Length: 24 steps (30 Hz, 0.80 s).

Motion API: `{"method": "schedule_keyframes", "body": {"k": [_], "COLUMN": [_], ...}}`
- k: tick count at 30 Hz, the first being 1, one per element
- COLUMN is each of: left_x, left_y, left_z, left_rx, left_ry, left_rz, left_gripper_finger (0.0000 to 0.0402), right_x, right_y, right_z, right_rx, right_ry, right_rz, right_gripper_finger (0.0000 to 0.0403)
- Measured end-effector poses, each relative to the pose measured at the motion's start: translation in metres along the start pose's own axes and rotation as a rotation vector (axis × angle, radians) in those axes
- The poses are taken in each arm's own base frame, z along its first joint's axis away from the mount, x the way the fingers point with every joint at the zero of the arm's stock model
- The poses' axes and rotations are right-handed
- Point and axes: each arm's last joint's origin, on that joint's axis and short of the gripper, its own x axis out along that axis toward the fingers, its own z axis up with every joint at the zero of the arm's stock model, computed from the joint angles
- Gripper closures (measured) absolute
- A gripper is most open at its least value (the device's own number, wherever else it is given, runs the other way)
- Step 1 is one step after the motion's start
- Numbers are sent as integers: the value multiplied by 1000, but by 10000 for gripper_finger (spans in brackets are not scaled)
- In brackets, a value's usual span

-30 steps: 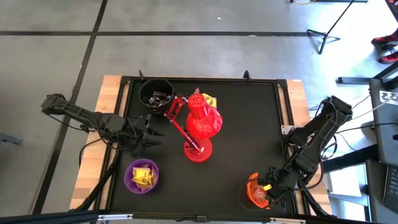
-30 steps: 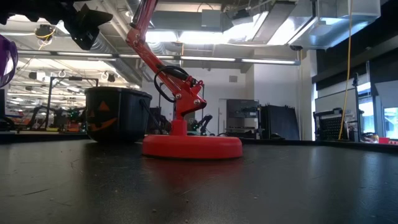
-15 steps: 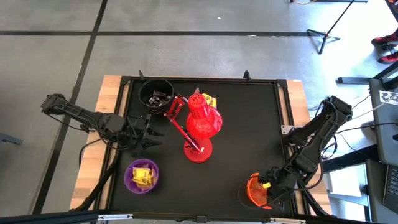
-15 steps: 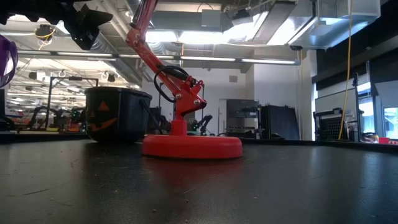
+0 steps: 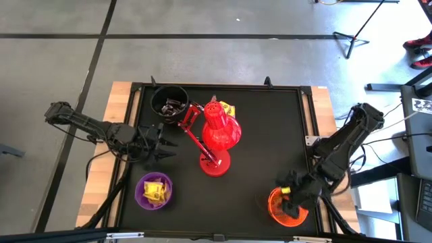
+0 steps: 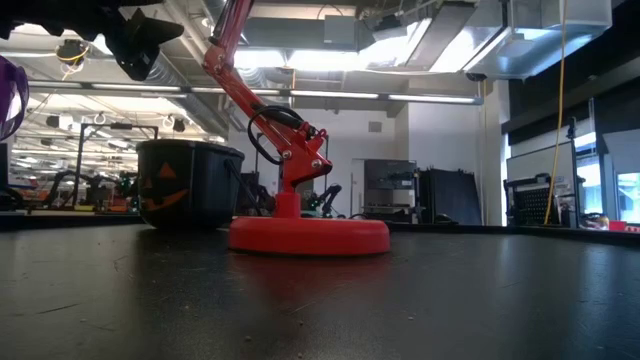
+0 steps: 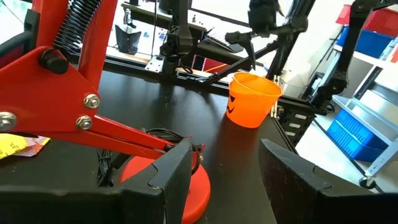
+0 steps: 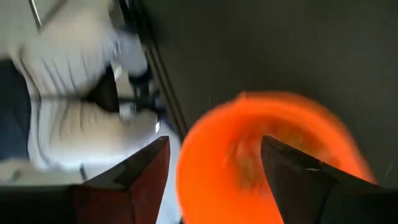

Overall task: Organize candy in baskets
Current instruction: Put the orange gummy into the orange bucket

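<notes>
The right gripper [image 5: 291,196] is above the orange bucket [image 5: 283,209], which stands at the near right corner of the desk [image 5: 270,142]. In the right wrist view its two fingers [image 8: 143,171] stand apart with nothing between them, and the orange bucket [image 8: 267,155] shows below them. What lies inside this bucket I cannot tell, because the view is blurred.

The left gripper [image 5: 164,150] waits over the left side of the desk, between the black bucket [image 5: 169,101] and the purple bucket [image 5: 154,190]. Its fingers [image 7: 177,171] are open and hold nothing.

The black bucket stands at the far left corner and has dark candy [image 5: 170,104] inside. In the low view it shows a pumpkin face [image 6: 160,185]. The purple bucket stands near the near left corner and holds yellow candy [image 5: 155,191].

A red lamp [image 5: 214,138] is in the middle of the desk, with its round base [image 5: 214,164] toward the near edge and its head [image 5: 219,125] toward the far edge. One yellow candy [image 5: 227,109] lies on the desk just beside the lamp head, on its far side. From the left wrist view the orange bucket [image 7: 252,99] is seen upright, well apart from the lamp base [image 7: 165,180]
</notes>
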Motion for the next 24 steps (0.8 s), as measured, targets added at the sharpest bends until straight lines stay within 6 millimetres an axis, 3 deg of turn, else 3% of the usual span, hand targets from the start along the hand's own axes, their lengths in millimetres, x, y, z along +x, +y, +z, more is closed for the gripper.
{"method": "schedule_keyframes", "body": {"k": [6,13,19,24], "left_x": [0,0,0,0], "left_y": [0,0,1,1], "left_z": [0,-1,-2,-3], "left_rx": [9,11,15,7], "left_ry": [-1,7,25,26], "left_rz": [4,-3,4,4], "left_gripper_finger": [227,227,227,227], "right_x": [-14,-12,1,6], "right_y": [-18,-31,-39,-40], "right_z": [45,89,105,110], "right_rx": [118,260,304,198], "right_ry": [-179,-251,-177,-187], "right_rz": [-7,61,67,50], "right_gripper_finger": [165,166,166,166]}}
